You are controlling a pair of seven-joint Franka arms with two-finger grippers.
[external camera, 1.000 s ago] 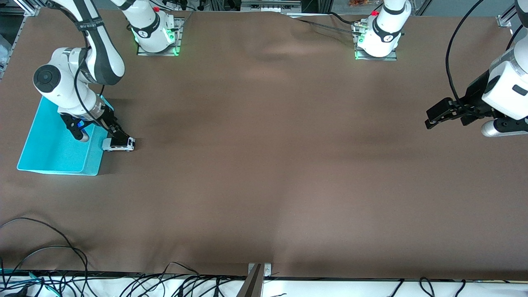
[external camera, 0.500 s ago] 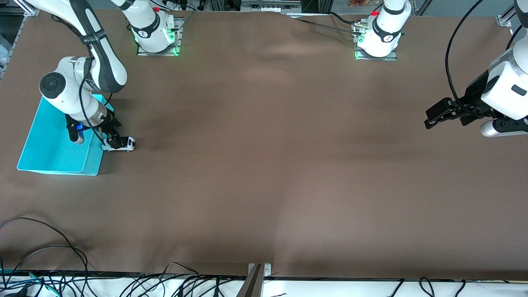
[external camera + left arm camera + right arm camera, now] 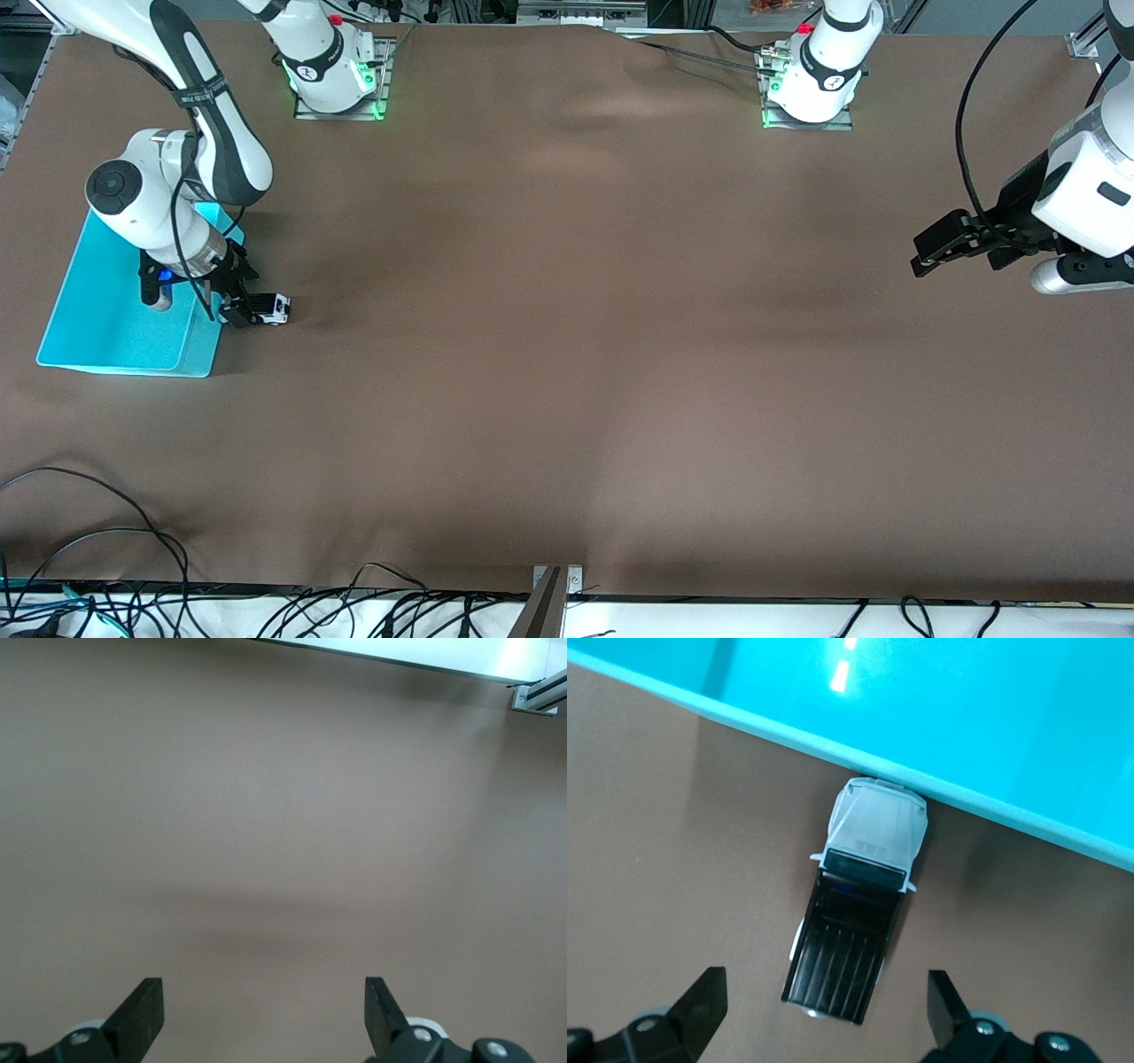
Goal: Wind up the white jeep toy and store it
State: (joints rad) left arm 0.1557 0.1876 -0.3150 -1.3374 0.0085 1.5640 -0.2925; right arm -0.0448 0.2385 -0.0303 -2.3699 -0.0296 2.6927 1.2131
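Since a second ago, shifted toward the cyan bin (image 3: 124, 306): right gripper (image 3: 237, 306), fingers spread wide, over the white jeep toy (image 3: 859, 921). Resting on the table (image 3: 567, 354), nose touching the bin's wall. Waiting at its own end, fingers released, empty: left gripper (image 3: 926, 252).

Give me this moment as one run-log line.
right gripper: open, low over white jeep toy, not gripping | jeep: on table, nose against cyan bin wall, outside it | left gripper: open, waiting over bare table
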